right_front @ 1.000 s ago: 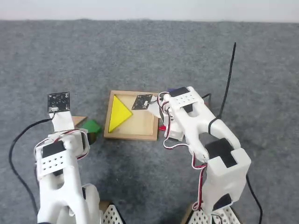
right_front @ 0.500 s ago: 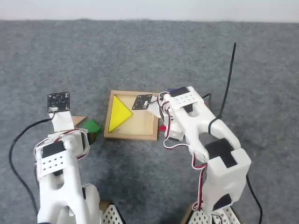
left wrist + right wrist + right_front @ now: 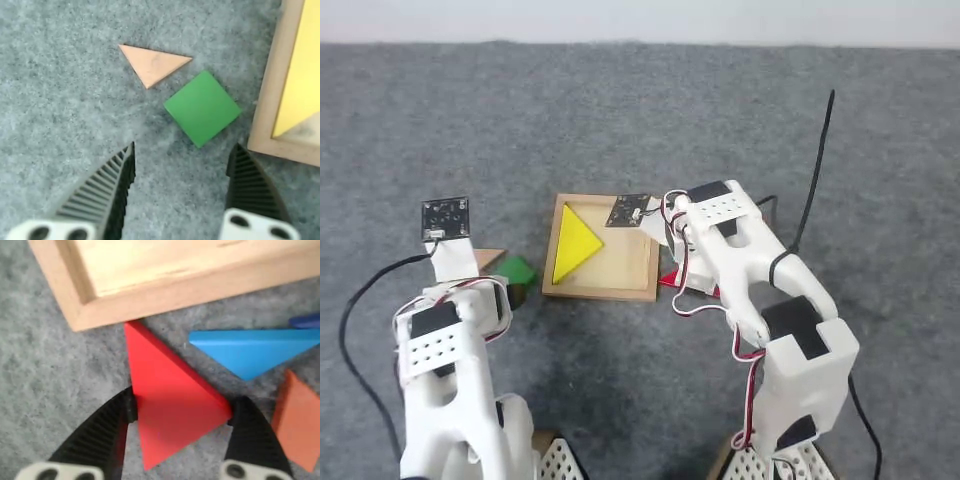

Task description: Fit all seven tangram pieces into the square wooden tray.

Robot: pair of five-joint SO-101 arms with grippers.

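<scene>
The square wooden tray (image 3: 600,291) lies on the grey carpet (image 3: 620,120) between the two arms, and the one piece inside it is a yellow triangle (image 3: 575,243) set against the wall on the left arm's side; the rest of the tray floor is bare wood. The other pieces lie outside on the carpet. Off the tray's right side, a red triangle (image 3: 167,400) has one corner touching the outside of the tray's corner (image 3: 150,295). The right gripper (image 3: 182,400) straddles this piece, one finger against its long straight edge and the other against the opposite corner, so it is clamped on the piece, which lies flat on the carpet. Just beside the red triangle, not touching it, is a blue triangle (image 3: 250,350), with an orange piece (image 3: 297,425) near it and the tip of a dark blue piece (image 3: 306,320) by the tray wall. Off the tray's left side, a green square (image 3: 202,107) sits near the tray rim (image 3: 267,100) without touching it, and a pale tan triangle (image 3: 152,63) lies just beyond the square, apart from it. The left gripper (image 3: 184,147) is over bare carpet close to the green square, its fingers spread wide with nothing between them.
</scene>
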